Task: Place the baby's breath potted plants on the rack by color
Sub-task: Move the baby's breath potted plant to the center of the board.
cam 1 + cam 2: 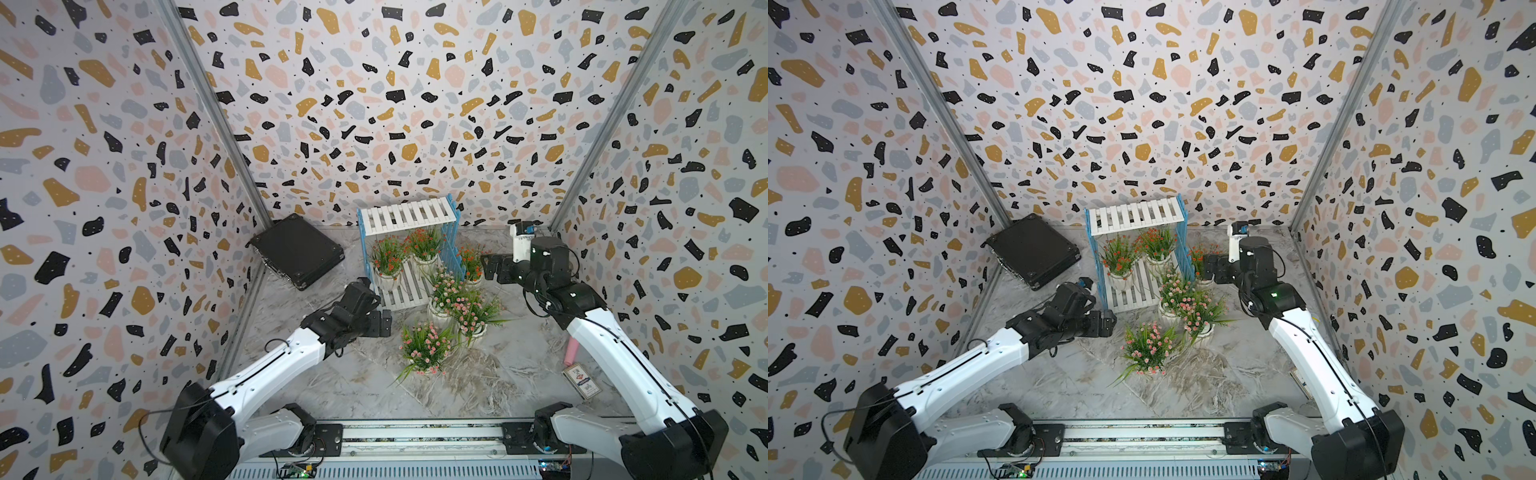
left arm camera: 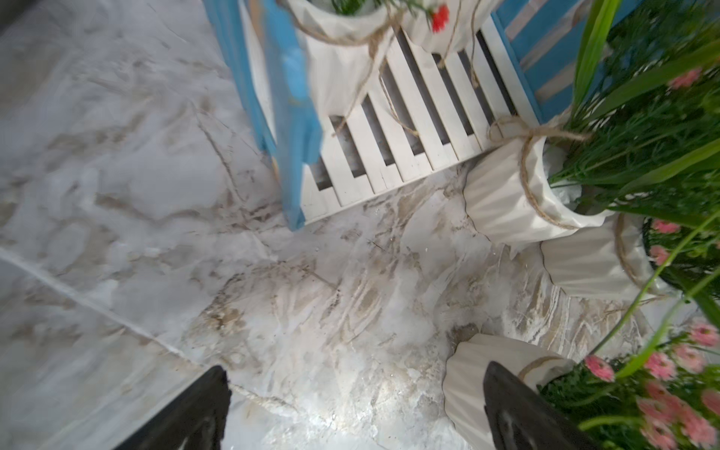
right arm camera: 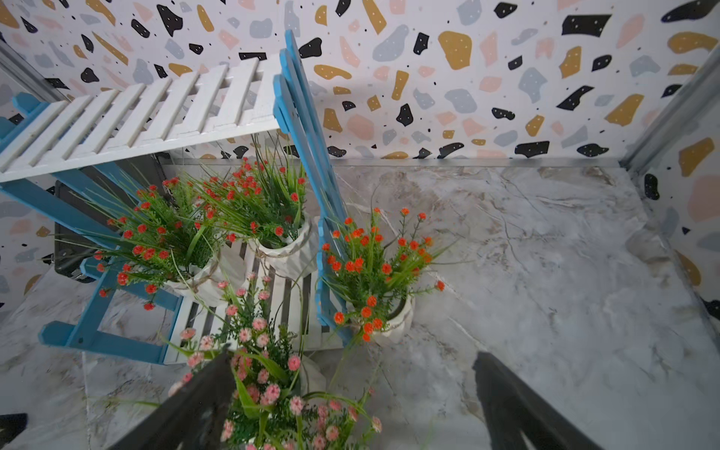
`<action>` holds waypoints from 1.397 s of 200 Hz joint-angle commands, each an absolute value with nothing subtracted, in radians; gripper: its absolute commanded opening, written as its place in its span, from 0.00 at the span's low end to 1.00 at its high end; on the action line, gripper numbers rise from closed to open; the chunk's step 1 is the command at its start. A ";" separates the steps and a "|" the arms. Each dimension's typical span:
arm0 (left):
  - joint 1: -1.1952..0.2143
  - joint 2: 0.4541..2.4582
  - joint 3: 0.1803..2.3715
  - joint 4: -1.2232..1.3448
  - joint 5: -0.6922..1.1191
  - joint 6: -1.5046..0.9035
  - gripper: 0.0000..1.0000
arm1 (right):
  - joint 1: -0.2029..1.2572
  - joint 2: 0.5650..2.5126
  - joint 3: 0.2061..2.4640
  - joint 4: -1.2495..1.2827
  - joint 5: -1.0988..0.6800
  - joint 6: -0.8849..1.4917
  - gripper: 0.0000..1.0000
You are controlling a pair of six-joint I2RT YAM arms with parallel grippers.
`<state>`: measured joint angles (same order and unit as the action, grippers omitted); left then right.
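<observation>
The rack (image 1: 409,216) stands at the back, white slats between blue sides. Two orange-red baby's breath potted plants (image 1: 388,257) (image 1: 424,243) sit on its lower shelf. A third orange-red plant (image 1: 471,262) (image 3: 374,269) stands on the table just right of the rack. Three pink plants (image 1: 444,286) (image 1: 473,311) (image 1: 426,347) stand on the table in front. My left gripper (image 1: 384,322) (image 2: 356,368) is open, low beside the nearest pink plant's pot (image 2: 463,374). My right gripper (image 1: 490,266) (image 3: 353,353) is open, high above the table, holding nothing.
A flat black case (image 1: 297,251) leans in the back left corner. A pink object (image 1: 572,349) and a small printed box (image 1: 582,380) lie by the right wall. Patterned walls close in three sides.
</observation>
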<state>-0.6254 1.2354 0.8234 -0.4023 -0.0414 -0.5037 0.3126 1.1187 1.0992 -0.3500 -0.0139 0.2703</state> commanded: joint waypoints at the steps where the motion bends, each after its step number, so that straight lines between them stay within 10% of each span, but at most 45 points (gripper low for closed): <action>1: -0.658 1.310 0.883 -0.276 -0.016 -0.467 0.99 | 0.281 1.047 1.076 -0.377 -0.048 0.288 0.98; 119: -0.684 1.777 1.156 -0.130 -0.019 -0.332 0.98 | 0.190 0.959 0.956 -0.267 -0.079 0.328 0.96; 279: -0.803 1.935 1.273 -0.049 0.134 -0.299 0.98 | 0.183 0.952 0.969 -0.283 -0.059 0.320 0.95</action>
